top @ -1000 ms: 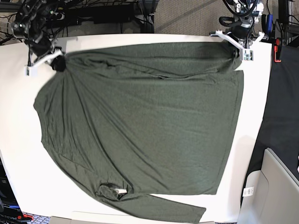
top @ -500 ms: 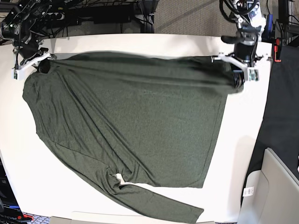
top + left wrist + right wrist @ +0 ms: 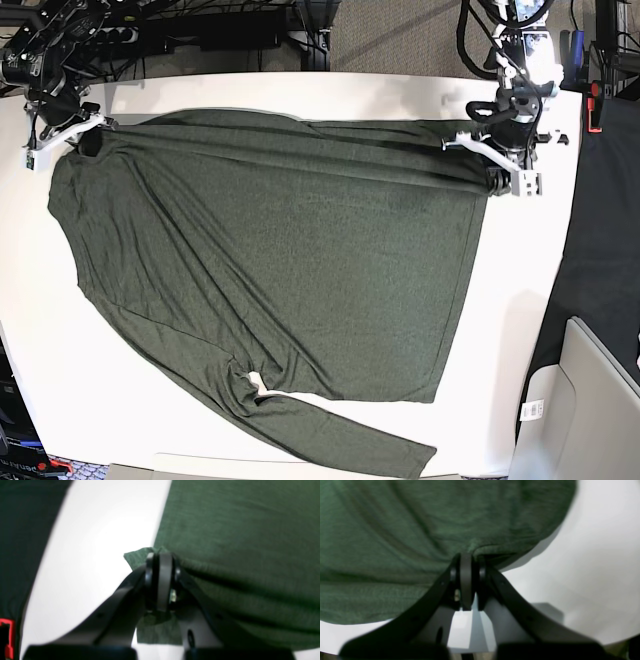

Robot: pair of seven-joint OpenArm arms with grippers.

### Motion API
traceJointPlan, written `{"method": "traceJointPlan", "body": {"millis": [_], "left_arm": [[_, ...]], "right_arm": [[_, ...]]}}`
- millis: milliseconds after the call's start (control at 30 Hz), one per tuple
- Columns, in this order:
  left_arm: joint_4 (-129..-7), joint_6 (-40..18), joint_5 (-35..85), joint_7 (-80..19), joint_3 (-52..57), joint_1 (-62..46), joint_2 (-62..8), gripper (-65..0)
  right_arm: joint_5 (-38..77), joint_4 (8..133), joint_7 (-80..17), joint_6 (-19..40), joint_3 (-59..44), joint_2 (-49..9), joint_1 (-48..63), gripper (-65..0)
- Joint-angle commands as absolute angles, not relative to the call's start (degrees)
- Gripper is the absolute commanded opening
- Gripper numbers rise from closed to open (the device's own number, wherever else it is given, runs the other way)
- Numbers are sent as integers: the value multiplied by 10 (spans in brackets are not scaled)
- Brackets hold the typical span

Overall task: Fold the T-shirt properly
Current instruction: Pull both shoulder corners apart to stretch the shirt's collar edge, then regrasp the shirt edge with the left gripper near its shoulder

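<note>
The large dark olive-green heathered knit T-shirt [image 3: 270,260] with long sleeves lies spread over the white tabletop [image 3: 560,280], covering most of it. Its far edge is pulled taut between the two arms, with straight creases running along that edge. One long sleeve trails along the near edge of the table, and a small white tag shows near the collar area there.

The left gripper [image 3: 492,172], at the base view's right, is clamped on a corner of the shirt. The left wrist view shows its black fingers [image 3: 161,580] pressed together with a fold of green fabric [image 3: 237,542] pinched between them, a small flap sticking out beside the tips.

The right gripper [image 3: 85,140], at the base view's left, is likewise closed on the opposite far corner. In the right wrist view its fingers [image 3: 466,577] meet on a bunched fold of cloth [image 3: 420,530], the fabric raised off the table just beneath.
</note>
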State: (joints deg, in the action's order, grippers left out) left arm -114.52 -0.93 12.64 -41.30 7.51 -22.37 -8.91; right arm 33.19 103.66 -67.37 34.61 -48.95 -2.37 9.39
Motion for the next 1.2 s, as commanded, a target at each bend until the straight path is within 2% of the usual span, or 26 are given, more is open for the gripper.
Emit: {"method": "traceJointPlan", "body": {"millis": [0,167,300,500,633,833,1167], "left_arm": [[-1152,-6,123,-426,78,-225,-93,-580],[-1156,-6,123,-470,79,-227,-95,-447],[-1156,-6,123,-473,80,-244,-95,-402],[-1156,-6,124,-474,80,-288,-93,-377],[-1156,-6,124,-517,80,-285,-90,-371],[-1156,-6,124,-592,99,-243,-87,-351],[-1123,-6,124,-630,133,-196,-66,-350]], "right_arm": [[345,1047,-664,348,-492,-30,90,-645],[345,1047,-664,348,-492,-29,90,-645],[360,1047,-664,348,-492,-29,91,-645],[360,1047,-664,348,-492,-29,94,-645],[361,1047,-664,348,-492,-29,94,-645],[361,1047,-664,348,-490,-29,94,-645],[361,1047,-664,348,-490,-29,94,-645]]}}
